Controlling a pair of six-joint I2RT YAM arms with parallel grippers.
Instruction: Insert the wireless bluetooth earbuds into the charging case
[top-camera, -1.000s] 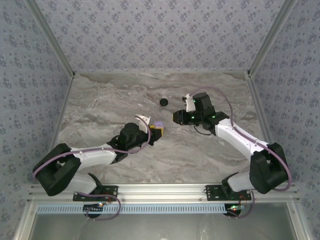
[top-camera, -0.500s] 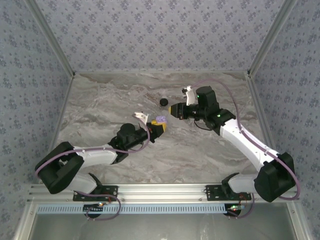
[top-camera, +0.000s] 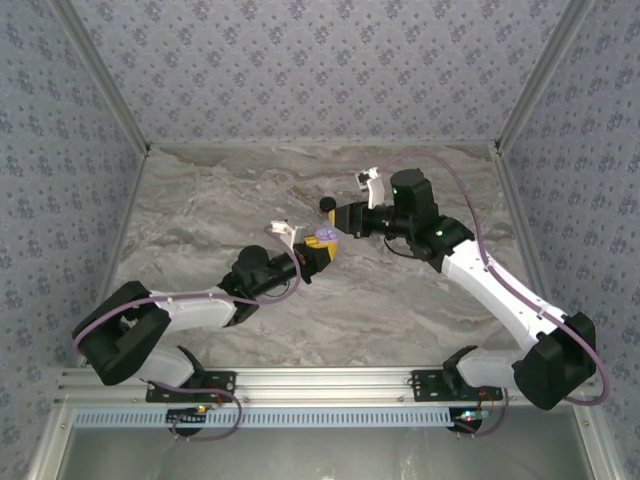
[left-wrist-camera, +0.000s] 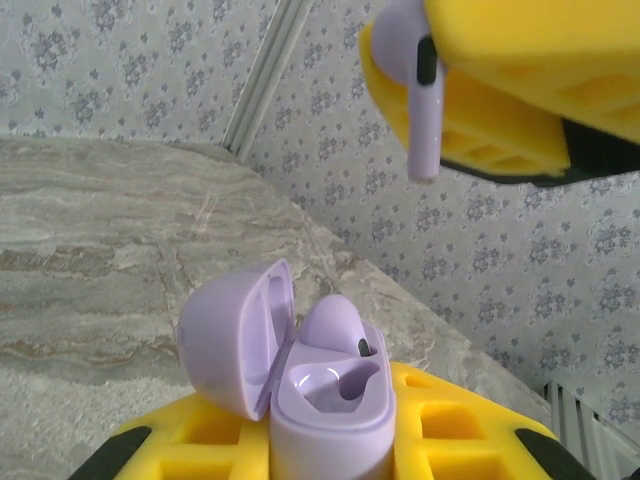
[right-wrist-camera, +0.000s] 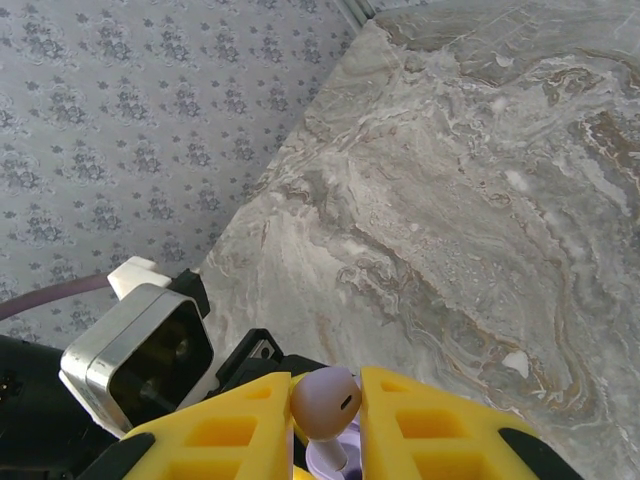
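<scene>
L gripper (left-wrist-camera: 325, 447) is clamped on the lilac charging case (left-wrist-camera: 325, 405) — yellow pads on both sides of its base. The lid (left-wrist-camera: 225, 340) is flipped open to the left in the left wrist view. One lilac earbud (left-wrist-camera: 333, 322) already sits in the case; the socket (left-wrist-camera: 340, 385) next to it is bare.

R gripper (right-wrist-camera: 326, 384) is closed on a second earbud (left-wrist-camera: 424, 110), also lilac. It's pinched by the head btwn the yellow pads w/ the stem hanging down. It sits above and to the right of the open case, apart from it.

From the top cam the two grippers are nearly tip to tip over the middle of the tabletop (top-camera: 200, 210), a bit toward its far edge. A small round black item (top-camera: 327, 204) lies on the marble just beside the R gripper — on the far-edge side.
</scene>
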